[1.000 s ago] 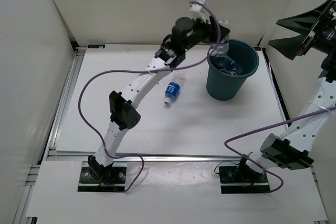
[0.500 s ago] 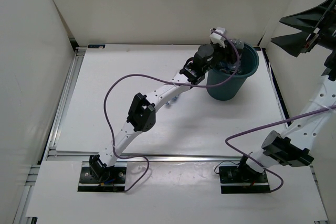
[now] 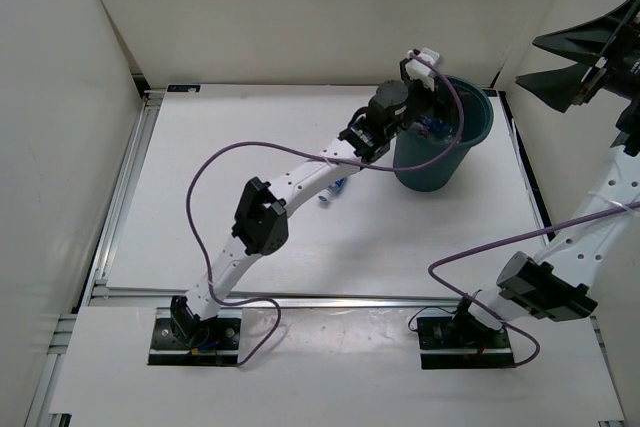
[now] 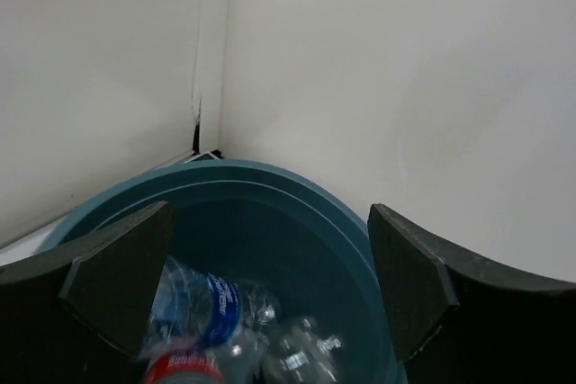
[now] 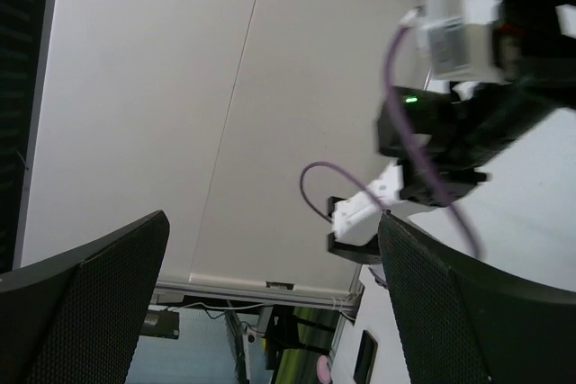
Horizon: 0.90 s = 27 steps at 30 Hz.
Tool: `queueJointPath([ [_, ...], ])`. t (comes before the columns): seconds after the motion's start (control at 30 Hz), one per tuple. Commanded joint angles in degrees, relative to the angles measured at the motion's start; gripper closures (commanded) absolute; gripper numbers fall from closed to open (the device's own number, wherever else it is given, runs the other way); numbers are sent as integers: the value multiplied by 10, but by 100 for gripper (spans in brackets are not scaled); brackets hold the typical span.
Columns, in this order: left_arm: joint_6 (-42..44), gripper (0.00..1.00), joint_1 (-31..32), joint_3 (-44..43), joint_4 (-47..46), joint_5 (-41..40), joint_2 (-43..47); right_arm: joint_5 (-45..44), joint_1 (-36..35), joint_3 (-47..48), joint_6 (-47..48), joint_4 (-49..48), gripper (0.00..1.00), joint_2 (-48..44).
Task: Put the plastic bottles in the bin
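Some small clear bottles (image 4: 212, 305) lie down in the bottom of the dark teal bin (image 4: 270, 174). One has a blue band and one has a red band. One more bottle (image 3: 335, 189) lies on the white counter (image 3: 250, 127) near the bin, half hidden under the left arm. The left fingers (image 4: 117, 276) hang over the bin's mouth, wide apart and empty. The right fingers (image 5: 90, 294) are up high, well away, also wide apart and empty

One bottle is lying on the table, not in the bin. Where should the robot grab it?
Probably around its round middle, coming straight down from above. The bottle seems to lie flat on the table, so its two long sides are free for the fingers. The left arm hides most of it now, so the arm would have to pull back first.
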<state>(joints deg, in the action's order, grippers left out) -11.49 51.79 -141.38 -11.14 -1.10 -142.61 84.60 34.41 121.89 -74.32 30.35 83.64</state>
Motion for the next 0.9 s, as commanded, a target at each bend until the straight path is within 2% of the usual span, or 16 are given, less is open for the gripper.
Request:
queueJointPath([
  [0.0,34,0,5,46,35,-21,173,106,6,-10,17,-21,0,-28],
  [0.07,19,0,-20,81,81,-68,242,101,6,-10,17,-21,0,-28],
  [0.1,-4,0,-33,137,126,-78,267,101,6,-10,17,-21,0,-33],
  [0.13,-91,0,-54,173,142,-44,320,101,6,-17,17,-21,0,-33],
  [0.17,-135,0,-112,216,148,10,344,101,6,-25,17,-21,0,-46],
  [0.2,-182,0,-141,298,148,59,362,101,6,-49,17,-21,0,-52],
  [0.23,-250,0,-164,329,148,95,386,101,6,-61,17,-14,0,-58],
  [0.27,-266,0,-195,363,148,135,396,101,6,-71,24,-7,0,-70],
  [0.3,-266,0,-203,417,153,145,404,101,6,-80,24,-7,0,-75],
  [0.37,-246,0,-211,461,154,153,417,101,6,-94,24,-2,0,-82],
  [0.47,-182,0,-216,455,172,176,364,101,6,-94,24,-2,0,-82],
  [0.53,-148,0,-211,394,223,167,324,106,6,-100,19,-2,0,-88],
  [0.7,-106,0,-195,316,239,173,224,112,6,-93,19,-2,0,-94],
  [0.87,-100,0,-189,348,246,134,204,117,6,-62,14,-2,0,-82],
])
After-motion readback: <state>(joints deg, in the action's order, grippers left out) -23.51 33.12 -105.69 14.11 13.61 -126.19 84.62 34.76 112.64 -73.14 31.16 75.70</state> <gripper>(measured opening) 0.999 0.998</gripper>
